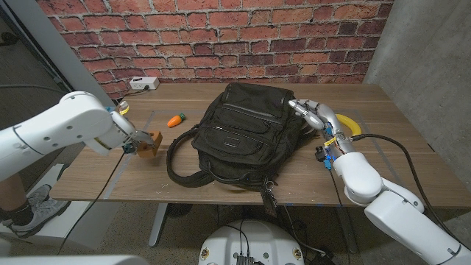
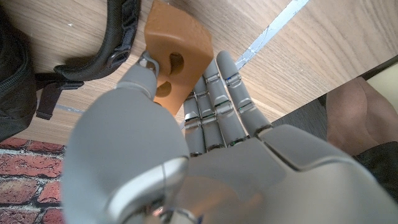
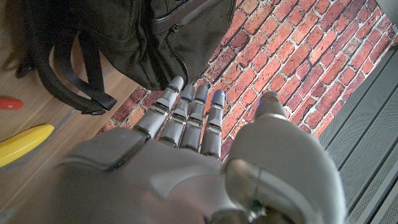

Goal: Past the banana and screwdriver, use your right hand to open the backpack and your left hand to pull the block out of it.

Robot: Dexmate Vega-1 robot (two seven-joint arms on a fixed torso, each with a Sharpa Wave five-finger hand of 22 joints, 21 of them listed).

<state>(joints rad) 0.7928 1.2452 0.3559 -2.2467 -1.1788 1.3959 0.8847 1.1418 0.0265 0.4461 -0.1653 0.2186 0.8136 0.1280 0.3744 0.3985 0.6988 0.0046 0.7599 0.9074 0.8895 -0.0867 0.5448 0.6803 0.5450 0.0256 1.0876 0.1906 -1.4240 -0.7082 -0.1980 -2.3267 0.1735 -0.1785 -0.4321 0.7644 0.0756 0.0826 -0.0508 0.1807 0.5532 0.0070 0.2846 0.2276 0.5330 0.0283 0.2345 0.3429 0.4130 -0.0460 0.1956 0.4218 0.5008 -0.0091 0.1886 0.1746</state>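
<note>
The black backpack (image 1: 246, 132) lies in the middle of the table, its strap (image 1: 180, 158) looping out to the front left. Left of it, my left hand (image 1: 132, 141) holds a tan wooden block (image 1: 150, 145) just above the table. In the left wrist view the block (image 2: 174, 53), which has a hole in it, is pinched between thumb and fingers (image 2: 217, 99). My right hand (image 1: 315, 115) is at the backpack's right side with straight, spread fingers (image 3: 186, 112), holding nothing. A yellow banana (image 1: 347, 124) lies just behind that hand. A red object (image 3: 9, 102) lies near the banana (image 3: 25, 144).
An orange carrot-shaped toy (image 1: 174, 120) lies left of the backpack. A white power strip (image 1: 144, 83) sits at the table's back left edge. A person's leg and shoe (image 1: 22, 202) show beside the table at the left. The brick wall stands behind the table.
</note>
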